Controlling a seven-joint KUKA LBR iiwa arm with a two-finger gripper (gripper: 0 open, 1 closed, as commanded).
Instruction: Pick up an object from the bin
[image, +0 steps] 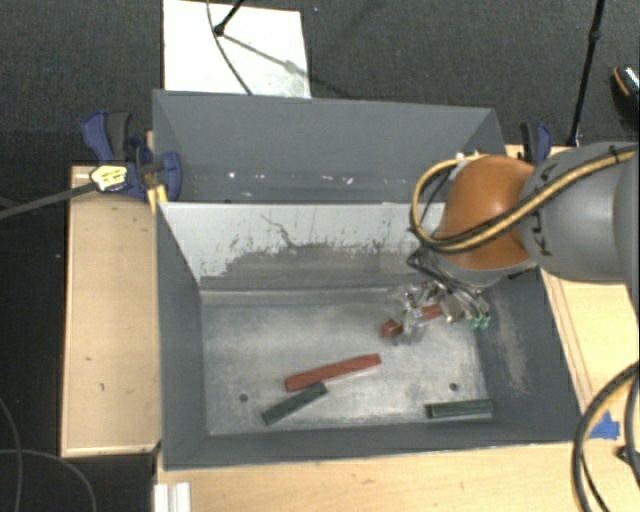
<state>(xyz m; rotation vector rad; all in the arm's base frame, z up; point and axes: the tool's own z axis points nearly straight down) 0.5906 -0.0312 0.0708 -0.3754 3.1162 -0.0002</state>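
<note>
The hand (412, 322) is low in the grey metal bin (300, 240), close to the foot of the back wall and in the right part of the floor. It hangs from the arm (585, 215), which comes in over the bin's right rim. The wrist above the hand carries a rounded orange cover (485, 215) with yellow and black cables (450, 235) looped about it.

Right at the tip of the hand lies a small red piece (392, 327), a short stick-like bit. One end pokes out on the hand's left and a further streak of red shows on its right, so the hand sits across the middle of the piece. The metal parts hide the spot where they meet (the red is covered just there). Whether the hand is spread or pressed together on the piece cannot be told, nor whether the piece is off the floor.

The rest lies well apart from the hand, nearer the front of the bin. A long red stick (332, 372) lies in front of the hand and to its left, tilted a little. Just beyond that, further to the front and left, is a dark green stick (295, 402), its upper end near the red stick's lower end. A second dark green stick (460, 409) lies flat in front of the hand and slightly to its right, close to the front wall.
</note>
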